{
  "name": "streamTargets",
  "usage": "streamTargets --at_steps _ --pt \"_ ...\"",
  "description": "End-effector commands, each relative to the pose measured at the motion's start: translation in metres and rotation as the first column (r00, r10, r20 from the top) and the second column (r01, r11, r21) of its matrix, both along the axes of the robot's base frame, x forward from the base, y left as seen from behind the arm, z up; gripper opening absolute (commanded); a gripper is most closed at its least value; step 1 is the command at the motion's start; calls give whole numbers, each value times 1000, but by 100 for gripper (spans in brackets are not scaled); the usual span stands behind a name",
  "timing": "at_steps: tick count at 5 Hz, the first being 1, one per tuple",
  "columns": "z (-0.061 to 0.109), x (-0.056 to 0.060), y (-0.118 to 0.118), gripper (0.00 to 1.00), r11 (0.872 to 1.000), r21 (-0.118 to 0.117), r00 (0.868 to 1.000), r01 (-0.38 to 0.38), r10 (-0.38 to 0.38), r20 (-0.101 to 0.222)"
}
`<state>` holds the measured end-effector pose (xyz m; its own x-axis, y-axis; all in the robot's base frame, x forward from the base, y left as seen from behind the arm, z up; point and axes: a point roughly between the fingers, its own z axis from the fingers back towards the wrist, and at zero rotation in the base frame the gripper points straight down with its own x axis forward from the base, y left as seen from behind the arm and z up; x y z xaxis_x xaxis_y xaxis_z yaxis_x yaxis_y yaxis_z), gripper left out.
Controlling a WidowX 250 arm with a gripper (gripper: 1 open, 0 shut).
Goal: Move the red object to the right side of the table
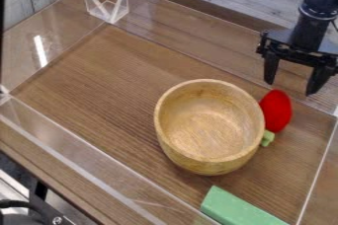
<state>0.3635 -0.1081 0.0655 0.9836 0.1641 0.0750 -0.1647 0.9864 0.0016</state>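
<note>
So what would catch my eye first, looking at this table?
Probably the bright red toy, vivid against brown wood, beside the big round wooden bowl. Just above it in the view hangs the dark machine arm, its jaws open. Near the bottom edge of the view, a green block also stands out.

a small bright red rounded toy with a light green end lies right beside the round light wooden bowl; the black metal claw hangs open, apart from the toy.
</note>
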Motion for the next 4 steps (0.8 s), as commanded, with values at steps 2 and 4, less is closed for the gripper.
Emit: streamTargets --at_steps 2,4 --pt "32 8 8 100 993 -11 991 114 -112 77" --pt "89 9 58 100 993 10 980 114 -114 162"
